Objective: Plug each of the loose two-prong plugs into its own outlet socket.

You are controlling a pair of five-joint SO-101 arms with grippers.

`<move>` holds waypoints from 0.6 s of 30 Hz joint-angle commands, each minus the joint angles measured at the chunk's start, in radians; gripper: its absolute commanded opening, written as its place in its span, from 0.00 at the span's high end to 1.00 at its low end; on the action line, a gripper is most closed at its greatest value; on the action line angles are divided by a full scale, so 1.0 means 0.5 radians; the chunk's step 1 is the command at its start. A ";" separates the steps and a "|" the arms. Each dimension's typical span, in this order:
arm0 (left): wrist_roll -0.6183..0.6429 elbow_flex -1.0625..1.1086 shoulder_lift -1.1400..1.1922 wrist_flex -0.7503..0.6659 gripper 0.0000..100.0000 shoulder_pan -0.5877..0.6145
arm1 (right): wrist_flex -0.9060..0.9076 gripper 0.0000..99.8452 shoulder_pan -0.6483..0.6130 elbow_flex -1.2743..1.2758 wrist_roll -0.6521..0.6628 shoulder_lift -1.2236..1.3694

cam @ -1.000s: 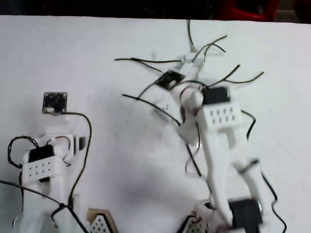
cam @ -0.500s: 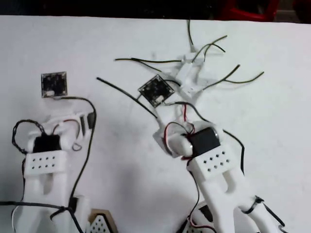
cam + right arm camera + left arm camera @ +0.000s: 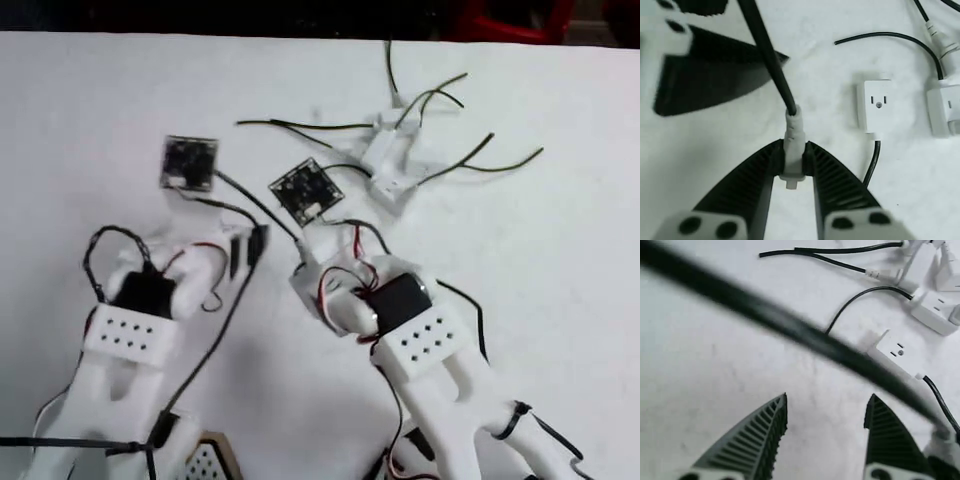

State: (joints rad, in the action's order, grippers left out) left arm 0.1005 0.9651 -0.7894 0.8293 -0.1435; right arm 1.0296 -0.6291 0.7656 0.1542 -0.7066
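The white plug (image 3: 791,131) sits pinched in the right gripper (image 3: 793,147), its prongs not discernible; a blurred black cable (image 3: 790,330) crosses over the near edge of the outlet socket (image 3: 894,350); a second socket (image 3: 939,314) is cut off by the frame's edge.

A white table (image 3: 100,100) bears outlet sockets (image 3: 390,165) and loose black cords (image 3: 300,126).

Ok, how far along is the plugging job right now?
Done: some plugs already sit in sockets at the back; the outlet socket beside the right arm has empty slots. In hand: the right gripper is shut on a white plug with a black cord. The left gripper is open, holding nothing. Left: inserting the held plug.
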 commanded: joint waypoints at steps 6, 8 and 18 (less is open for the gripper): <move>0.021 -0.107 -0.060 0.009 0.75 -0.272 | -0.026 0.98 -0.060 -0.006 -0.012 -0.048; 0.021 -0.107 -0.060 0.012 0.75 -0.272 | -0.048 0.98 -0.060 0.028 -0.006 -0.048; 0.021 -0.107 -0.060 0.009 0.75 -0.311 | -0.146 0.98 -0.060 0.107 0.000 -0.048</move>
State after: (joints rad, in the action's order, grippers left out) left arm 0.1005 0.9651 -0.7894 0.8309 -0.2493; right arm 0.9743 -0.6460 0.8270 0.1511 -0.7066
